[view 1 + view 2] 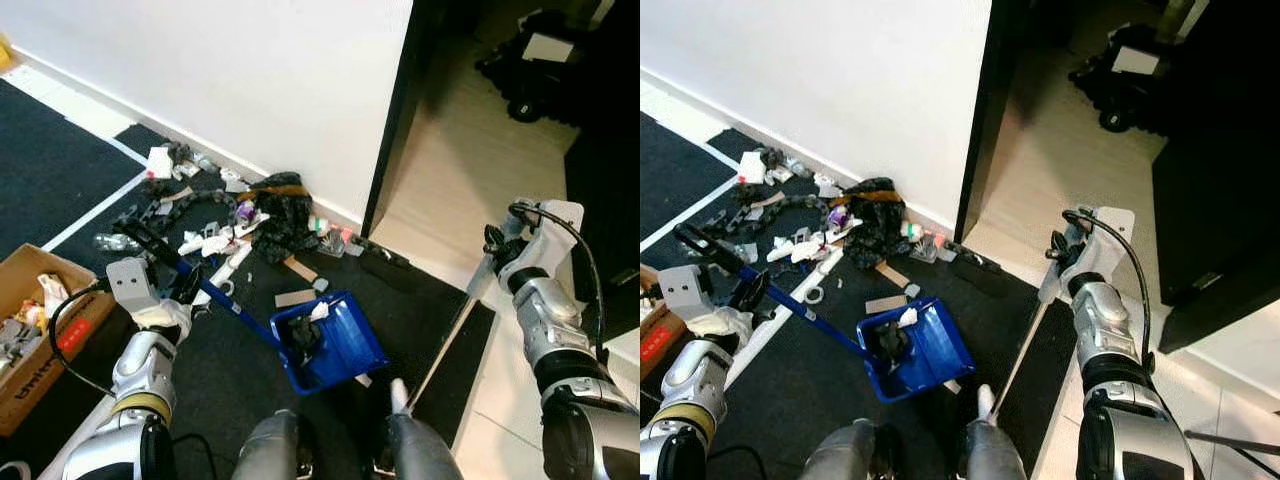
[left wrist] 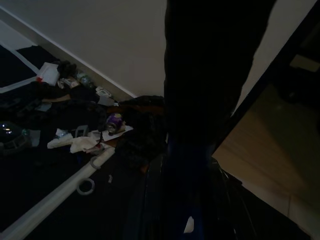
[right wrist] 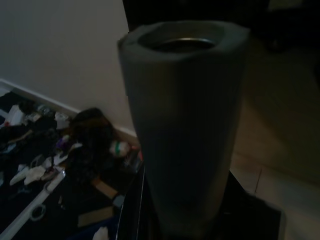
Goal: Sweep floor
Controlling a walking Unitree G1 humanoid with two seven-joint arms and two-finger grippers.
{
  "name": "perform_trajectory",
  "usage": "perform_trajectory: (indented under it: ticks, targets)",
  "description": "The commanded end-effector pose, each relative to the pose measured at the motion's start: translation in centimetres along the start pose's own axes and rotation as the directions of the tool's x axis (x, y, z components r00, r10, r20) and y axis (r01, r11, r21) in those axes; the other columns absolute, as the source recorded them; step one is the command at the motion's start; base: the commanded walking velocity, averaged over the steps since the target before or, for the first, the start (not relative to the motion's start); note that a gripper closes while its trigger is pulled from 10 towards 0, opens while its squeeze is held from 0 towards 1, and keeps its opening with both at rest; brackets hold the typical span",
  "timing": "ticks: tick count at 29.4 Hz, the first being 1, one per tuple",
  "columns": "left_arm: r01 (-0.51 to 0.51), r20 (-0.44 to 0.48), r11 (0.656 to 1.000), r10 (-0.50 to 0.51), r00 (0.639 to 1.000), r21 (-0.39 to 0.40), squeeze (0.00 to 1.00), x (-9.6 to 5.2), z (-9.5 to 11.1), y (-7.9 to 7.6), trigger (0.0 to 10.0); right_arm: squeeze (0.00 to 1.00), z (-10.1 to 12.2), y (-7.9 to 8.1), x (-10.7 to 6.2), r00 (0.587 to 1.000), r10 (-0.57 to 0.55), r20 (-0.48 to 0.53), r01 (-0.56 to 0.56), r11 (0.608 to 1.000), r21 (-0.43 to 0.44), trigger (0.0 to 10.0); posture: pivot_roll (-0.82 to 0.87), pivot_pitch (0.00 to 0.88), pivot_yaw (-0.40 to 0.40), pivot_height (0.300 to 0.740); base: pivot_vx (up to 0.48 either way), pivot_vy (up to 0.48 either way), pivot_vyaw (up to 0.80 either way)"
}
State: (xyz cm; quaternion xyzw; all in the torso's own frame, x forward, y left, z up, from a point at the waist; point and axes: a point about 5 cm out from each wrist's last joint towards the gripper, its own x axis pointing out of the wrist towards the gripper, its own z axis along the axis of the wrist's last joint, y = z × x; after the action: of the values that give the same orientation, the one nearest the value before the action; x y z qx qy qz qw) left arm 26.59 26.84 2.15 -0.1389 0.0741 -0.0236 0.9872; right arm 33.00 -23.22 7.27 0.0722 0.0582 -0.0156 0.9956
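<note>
Left gripper [image 1: 190,288] is clamped on the handle of the blue dustpan [image 1: 330,345], whose long axis runs from that hand inward to the pan, which rests on the dark mat before our feet with some scraps in it. Right gripper [image 1: 1068,262] is closed round the grey broom handle [image 1: 1025,335], which slants down toward the pan. Litter pile [image 1: 225,225] lies along the wall beyond the pan, nearer our left arm, so we judge the broom must reach across.

Only blurred, unreadable black lettering shows, on the cardboard box [image 1: 40,372].
</note>
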Motion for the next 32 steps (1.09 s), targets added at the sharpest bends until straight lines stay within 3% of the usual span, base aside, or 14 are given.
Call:
perform_trajectory:
  ticks: [1,5,9,13,20,28,32]
  targets:
    - [-0.004,0.014,1.000,0.003,1.000,0.018,0.00,0.2,0.6,0.3,10.0,0.00,0.5,0.3,0.3,1.000,0.008,0.030,-0.008,1.000,-0.001,10.0,0.11,0.015,-0.036,0.740,0.000,0.000,0.00]
    - [-0.035,-0.051,0.999,0.035,0.998,0.011,0.00,-0.3,-0.6,0.4,10.0,0.00,-0.6,2.6,0.4,0.993,0.115,0.001,-0.115,0.993,-0.005,10.0,0.12,0.009,-0.036,0.740,0.000,0.000,0.00]
    - [-0.082,-0.113,0.997,0.083,0.990,0.014,0.00,-1.4,-2.0,0.9,10.0,0.00,-1.6,3.9,0.1,0.984,0.178,-0.028,-0.178,0.984,0.005,10.0,0.12,0.006,-0.035,0.740,0.000,0.000,0.20]
    - [-0.096,-0.117,0.995,0.096,0.988,0.008,0.00,-1.6,-2.2,1.0,10.0,0.00,-2.1,4.7,0.0,0.979,0.200,-0.032,-0.200,0.980,0.003,10.0,0.12,0.001,-0.036,0.740,0.000,0.000,0.80]
    - [-0.107,-0.086,0.994,0.108,0.990,0.021,0.00,-1.3,-1.4,1.3,10.0,0.00,-2.1,5.2,0.0,0.975,0.220,-0.024,-0.220,0.976,0.007,10.0,0.13,0.000,-0.038,0.740,0.000,0.000,0.79]
    - [-0.134,0.021,0.988,0.133,0.991,0.079,0.00,0.0,1.7,2.0,10.0,0.00,-1.7,5.1,0.2,0.974,0.227,-0.011,-0.227,0.974,-0.006,10.0,0.14,0.000,-0.037,0.740,0.000,0.000,0.79]
    - [-0.132,0.033,0.987,0.130,0.991,0.087,0.00,0.2,2.2,2.1,10.0,0.00,-1.7,5.1,0.2,0.974,0.225,-0.009,-0.225,0.974,-0.009,10.0,0.15,0.000,-0.030,0.740,0.000,0.000,0.79]
